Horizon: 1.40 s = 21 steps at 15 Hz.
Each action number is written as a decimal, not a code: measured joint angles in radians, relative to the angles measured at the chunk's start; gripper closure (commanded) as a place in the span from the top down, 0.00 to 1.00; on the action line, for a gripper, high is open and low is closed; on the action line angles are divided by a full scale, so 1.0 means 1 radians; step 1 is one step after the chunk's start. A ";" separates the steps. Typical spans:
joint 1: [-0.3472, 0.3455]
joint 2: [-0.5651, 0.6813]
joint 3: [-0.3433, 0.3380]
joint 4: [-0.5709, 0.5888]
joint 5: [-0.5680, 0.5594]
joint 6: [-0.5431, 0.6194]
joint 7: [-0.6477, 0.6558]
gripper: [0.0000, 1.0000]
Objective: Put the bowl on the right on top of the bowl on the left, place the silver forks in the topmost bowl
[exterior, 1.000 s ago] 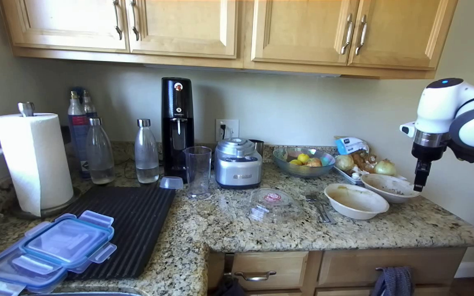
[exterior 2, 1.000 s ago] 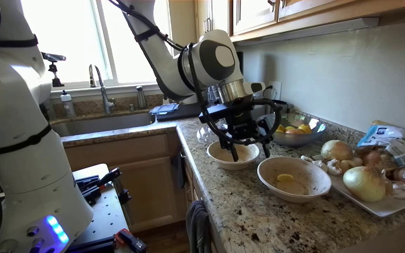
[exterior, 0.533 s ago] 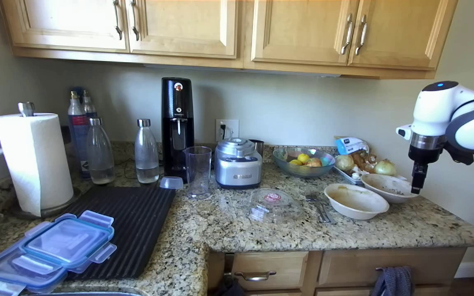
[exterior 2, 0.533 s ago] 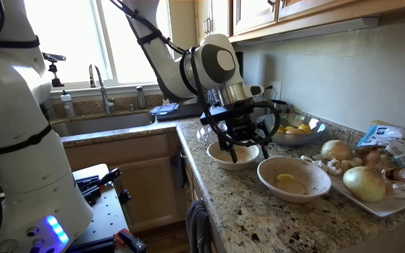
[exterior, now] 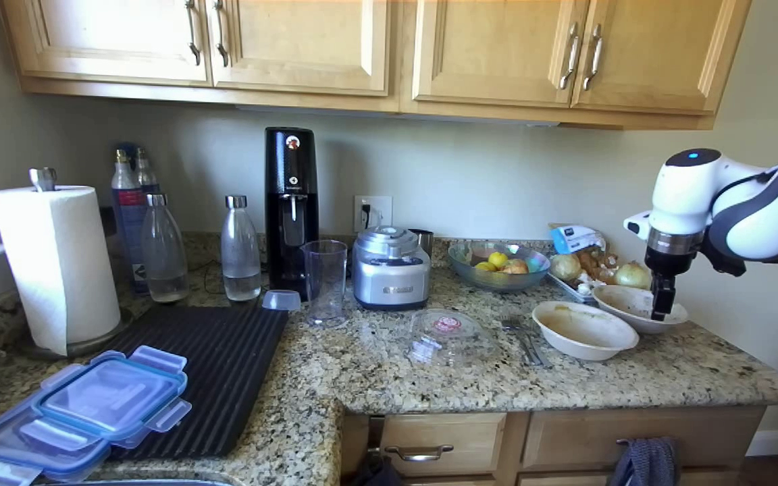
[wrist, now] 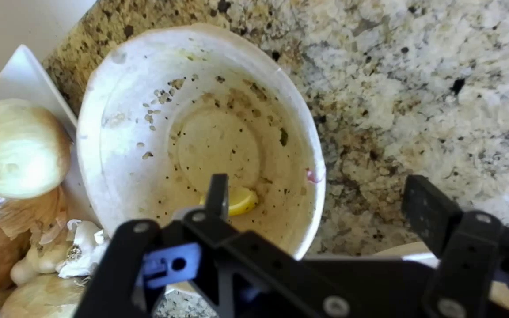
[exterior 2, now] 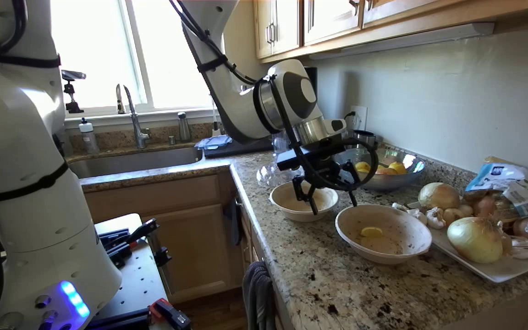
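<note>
The right bowl (exterior: 622,302), off-white with a lemon wedge and dark specks inside, stands on the counter; it also shows in an exterior view (exterior 2: 383,257) and in the wrist view (wrist: 119,132). The left bowl (exterior: 585,348) stands close beside it; only its rim (wrist: 420,257) shows in the wrist view. Silver forks (exterior: 531,347) lie left of the left bowl and are hidden in the remaining views. My gripper (exterior 2: 334,207) is open and empty above the bowls. In the wrist view the right bowl's rim lies between the fingertips (wrist: 324,198).
A white tray (exterior 2: 470,268) with onions and garlic stands right beside the right bowl. A glass fruit bowl (exterior: 497,277) stands behind at the wall. A clear plastic container (exterior: 450,337) lies left of the forks. A food processor (exterior: 392,273) stands further left.
The arm has moved lower and the gripper has shifted over the right bowl, leftward in an exterior view. The gripper has tilted slightly and stays open. The bowls and forks have not moved.
</note>
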 measured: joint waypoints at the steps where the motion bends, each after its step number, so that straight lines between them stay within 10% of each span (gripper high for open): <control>1: 0.004 0.016 0.001 0.013 0.000 0.000 0.000 1.00; 6: 0.013 0.097 0.003 0.072 -0.011 0.001 0.004 0.97; 7: 0.016 0.107 -0.001 0.083 -0.026 0.001 0.014 0.74; 21: 0.020 0.154 -0.010 0.122 -0.071 0.004 0.050 0.05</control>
